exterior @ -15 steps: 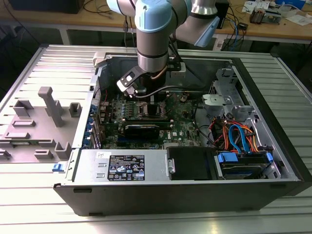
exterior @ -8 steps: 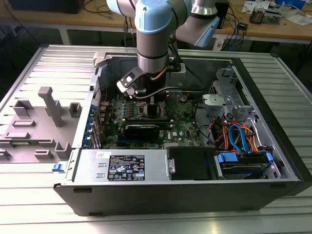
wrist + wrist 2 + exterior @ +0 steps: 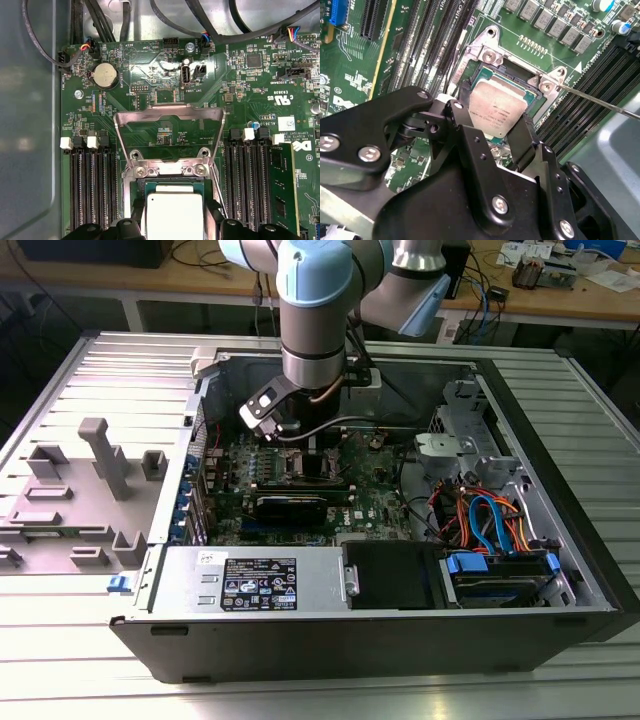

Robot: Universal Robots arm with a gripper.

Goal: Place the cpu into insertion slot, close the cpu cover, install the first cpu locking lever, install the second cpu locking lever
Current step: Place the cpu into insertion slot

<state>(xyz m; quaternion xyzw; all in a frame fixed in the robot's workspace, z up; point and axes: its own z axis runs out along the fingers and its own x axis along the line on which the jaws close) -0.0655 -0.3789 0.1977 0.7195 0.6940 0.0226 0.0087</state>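
Observation:
My gripper [image 3: 495, 114] is shut on the cpu [image 3: 496, 106], a flat silver-grey square chip clamped between two black fingers [image 3: 524, 136]. The chip hangs slightly tilted just above the insertion slot [image 3: 492, 75], a dark square socket with a silvery rim on the green board. In the first wrist view the cpu [image 3: 172, 212] sits between the fingers over the insertion slot [image 3: 170, 186]. Beyond it the cpu cover [image 3: 170, 111] is swung open and lies back over the board. A thin wire locking lever [image 3: 600, 100] stands out beside the socket. In the exterior view the gripper [image 3: 300, 445] is low inside the open computer case.
Long black memory slots [image 3: 90, 185] flank the socket on both sides. A coin battery [image 3: 105, 75] and cable plugs sit behind the cover. The case holds a power supply [image 3: 255, 580] and a drive cage with blue and orange cables [image 3: 490, 520]. A grey fixture block [image 3: 80, 490] stands outside the case.

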